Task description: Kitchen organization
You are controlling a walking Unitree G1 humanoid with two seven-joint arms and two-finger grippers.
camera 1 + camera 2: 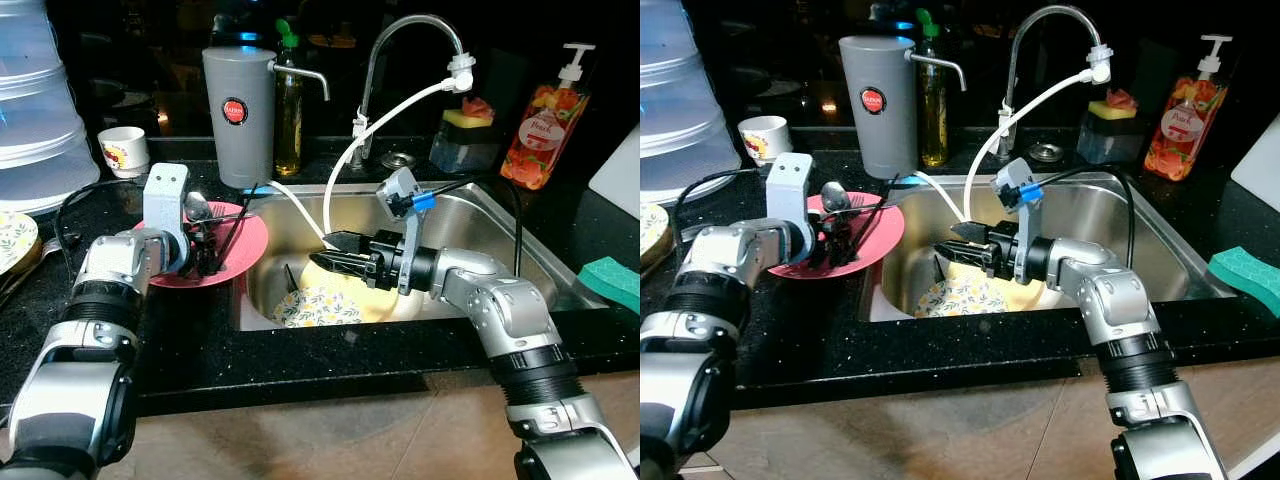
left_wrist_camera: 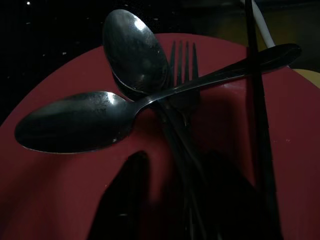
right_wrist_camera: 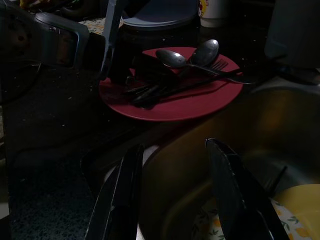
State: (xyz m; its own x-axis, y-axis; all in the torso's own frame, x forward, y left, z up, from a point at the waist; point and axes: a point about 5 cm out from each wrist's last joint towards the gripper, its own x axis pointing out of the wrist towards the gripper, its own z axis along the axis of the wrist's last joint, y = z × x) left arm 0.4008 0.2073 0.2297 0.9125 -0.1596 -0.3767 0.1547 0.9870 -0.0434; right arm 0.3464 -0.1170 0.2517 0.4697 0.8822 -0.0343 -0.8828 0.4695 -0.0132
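Observation:
A red plate (image 1: 250, 245) lies on the black counter left of the sink (image 1: 500, 215). On it rest two spoons (image 2: 75, 122), a fork (image 2: 184, 60) and black chopsticks (image 2: 257, 125). My left gripper (image 1: 208, 262) is down on the plate, open, and its fingers (image 2: 125, 200) straddle the cutlery handles. My right gripper (image 1: 335, 250) hangs open over the sink's left part and points toward the red plate (image 3: 170, 107). Below it in the basin lie a floral plate (image 1: 315, 308) and a yellow plate (image 1: 385, 300).
Behind the sink stand a grey jug (image 1: 238, 115), a bottle, the faucet (image 1: 410, 30) with a white hose (image 1: 345, 170), a sponge holder and a soap bottle (image 1: 545, 120). A cup (image 1: 124, 150) and clear containers (image 1: 35, 110) are far left. A green sponge (image 1: 610, 280) lies right.

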